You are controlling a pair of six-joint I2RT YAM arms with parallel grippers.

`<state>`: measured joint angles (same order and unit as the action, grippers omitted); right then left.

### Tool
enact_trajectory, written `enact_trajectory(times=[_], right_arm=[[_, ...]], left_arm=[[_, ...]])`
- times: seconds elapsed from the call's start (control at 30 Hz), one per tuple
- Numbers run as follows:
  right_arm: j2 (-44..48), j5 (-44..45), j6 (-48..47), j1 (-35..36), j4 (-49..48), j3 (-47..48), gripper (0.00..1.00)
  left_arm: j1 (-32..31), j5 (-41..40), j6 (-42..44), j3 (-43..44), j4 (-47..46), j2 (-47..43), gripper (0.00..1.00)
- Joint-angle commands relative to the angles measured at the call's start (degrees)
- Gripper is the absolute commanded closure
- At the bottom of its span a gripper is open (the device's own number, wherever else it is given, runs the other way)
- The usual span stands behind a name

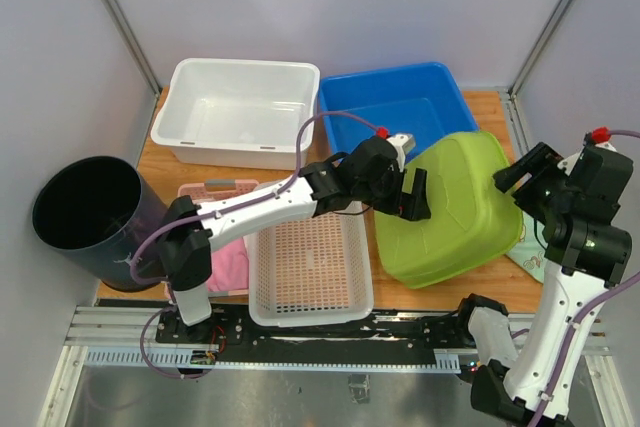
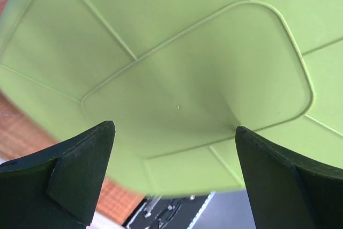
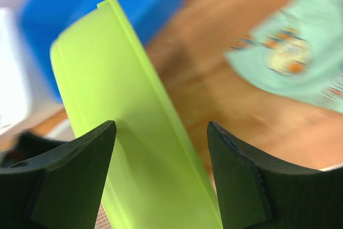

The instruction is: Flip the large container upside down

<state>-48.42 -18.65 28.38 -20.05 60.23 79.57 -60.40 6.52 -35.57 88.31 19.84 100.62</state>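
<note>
Large container is bottom-up but tilted on the tabletop, and its far edge seems propped on the blue bin. Left end effector is at its left side, fingers apart and gripping nothing. Right end effector is also spread, at the container's right side; contact unclear.

Risks:
- With no clamp, any nudge could rock it back.
- It could slide onto the cloth.
</note>
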Motion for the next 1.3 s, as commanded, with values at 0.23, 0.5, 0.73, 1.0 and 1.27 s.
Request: enact_trajectory(times=[0.23,0.5,0.73,1.0,1.27], right_arm=[[0.4,39.9,-7.9,3.0,17.4,2.7,0.30],[3.3,5.9,-12.5,3.7,9.0,-1.8,0.30],[10.6,1.2,-2.2,13.0,-3.0,-15.0,0.29],[-5.5,35.6,7.0,53.2,-7.6,-17.0,0.26],[-32.6,40.7,8.8,59.1,-6.2,-4.3,0.24]], left_arm=[[-1.5,3.3,1.1,8.0,-0.3,6.7,0.01],[-0.8,-3.8,4.1,9.1,6.9,-1.0,0.01],[10.3,-10.6,3.4,-2.0,16.0,-20.2,0.01],[13.8,-19.6,1.5,-7.4,21.8,-30.5,0.01],[13.9,-23.1,-2.0,-12.7,20.7,-35.5,0.01]])
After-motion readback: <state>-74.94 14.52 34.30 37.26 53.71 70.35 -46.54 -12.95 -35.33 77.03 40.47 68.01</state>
